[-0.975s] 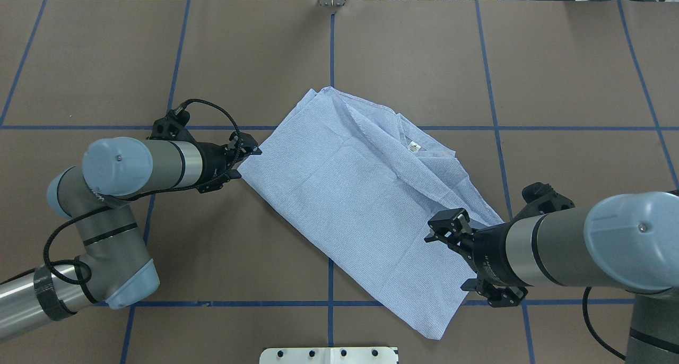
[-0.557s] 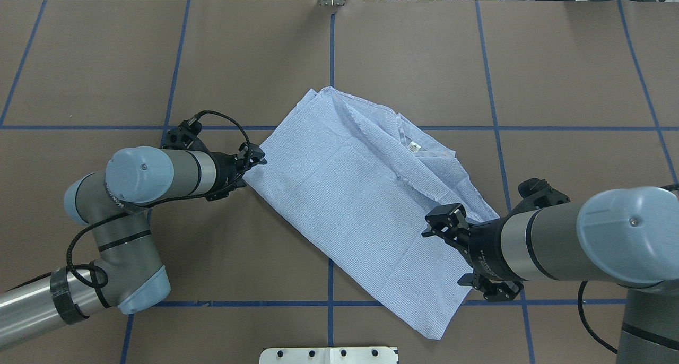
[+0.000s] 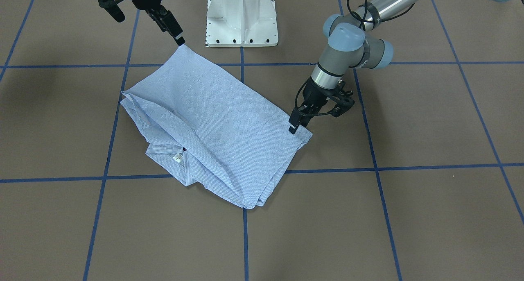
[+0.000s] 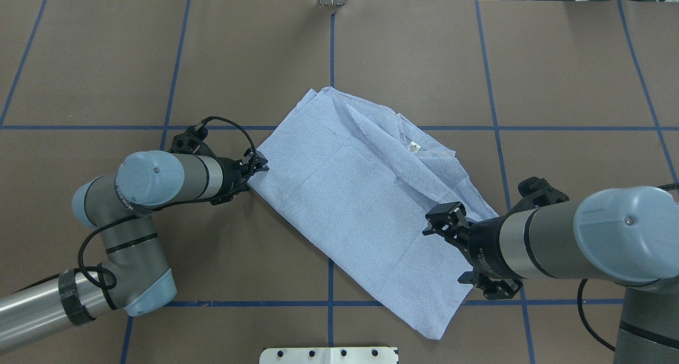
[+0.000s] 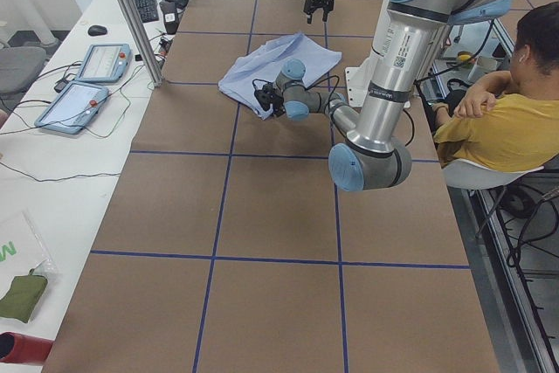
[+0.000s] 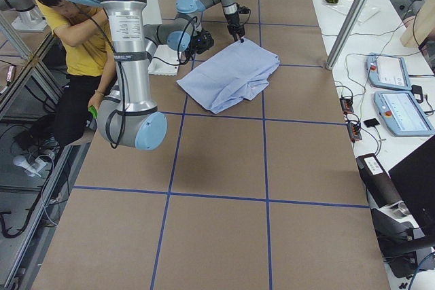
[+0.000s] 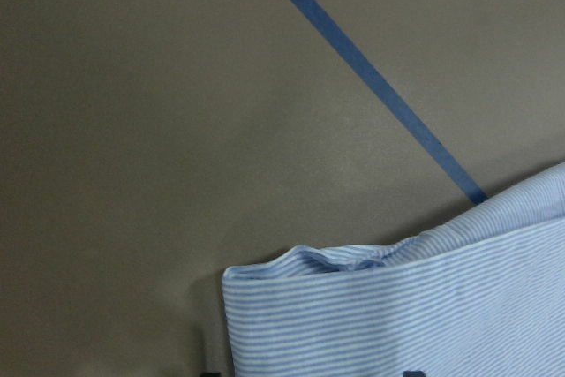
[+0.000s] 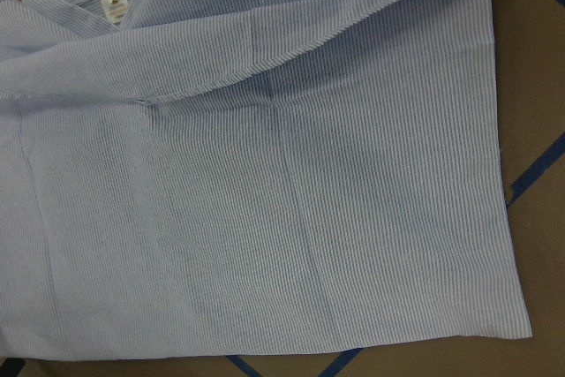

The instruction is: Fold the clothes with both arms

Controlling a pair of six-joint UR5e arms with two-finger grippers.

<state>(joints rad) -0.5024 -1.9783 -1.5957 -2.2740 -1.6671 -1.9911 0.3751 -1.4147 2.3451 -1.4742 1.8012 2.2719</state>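
Both arms have edged in on the shirt [image 4: 360, 194] lying mid-table: the left gripper [image 4: 258, 165] now straddles a corner, jaws apart, the right gripper [image 4: 462, 253] hovers, apparently unclenched, so grasping seems next.

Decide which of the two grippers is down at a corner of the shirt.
The left gripper: it sits low at the side corner of the shirt, close to the table, while the right gripper hangs high over the cloth.
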